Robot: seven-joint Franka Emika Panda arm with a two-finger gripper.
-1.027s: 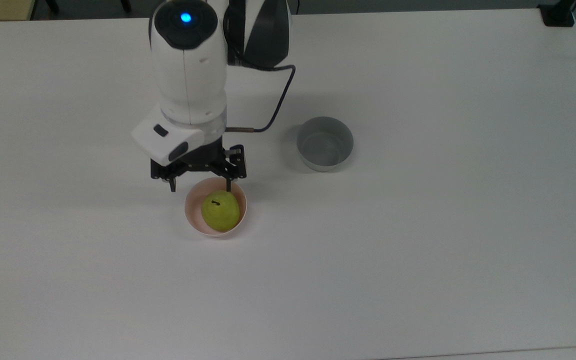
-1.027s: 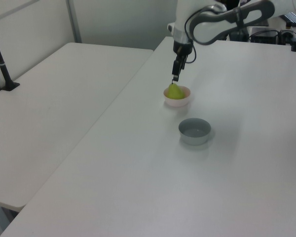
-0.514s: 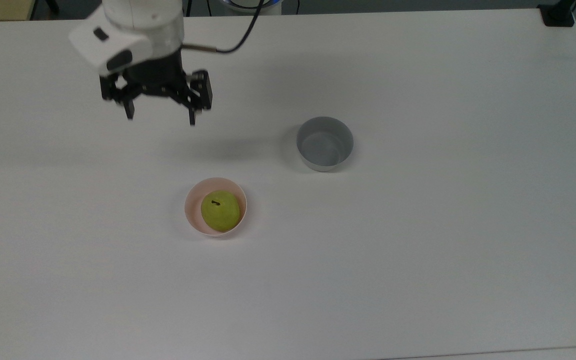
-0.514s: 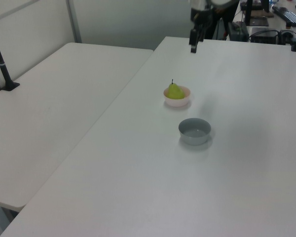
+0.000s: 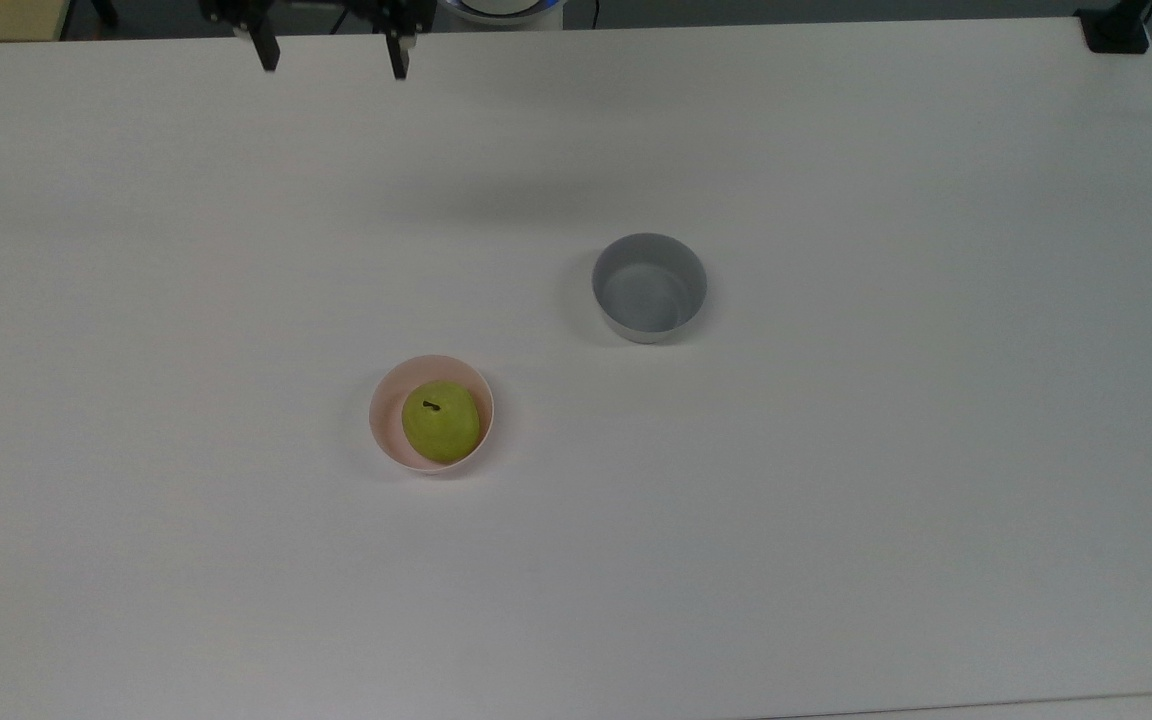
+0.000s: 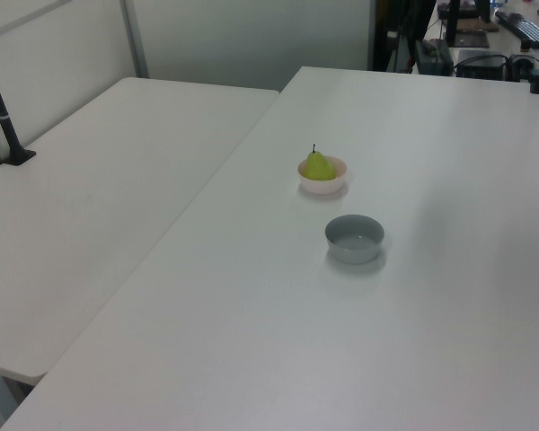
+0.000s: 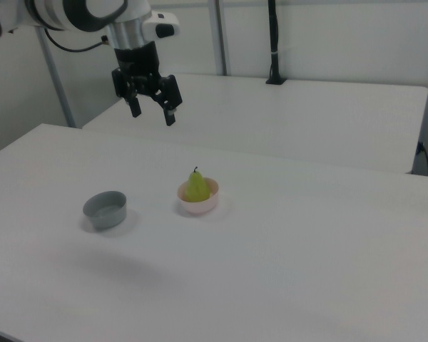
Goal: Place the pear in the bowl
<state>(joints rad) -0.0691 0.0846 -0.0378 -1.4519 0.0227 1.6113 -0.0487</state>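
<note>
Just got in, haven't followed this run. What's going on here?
The Panda arm is handling nothing. The pear sits stem up in the pink bowl, so the placement looks done. The gripper is open and empty, up above the table and well away from the bowl, at the top view's upper edge. A grey bowl stands empty to the top view's right of the pink one, apart from it.

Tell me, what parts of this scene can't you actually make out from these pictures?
- The arm above the gripper: cut off by the top view's upper edge.
- The underside of the pear: hidden by the wall of the pink bowl in the right view.
- The near inside wall of the grey bowl: hidden by its own rim in the left view.
</note>
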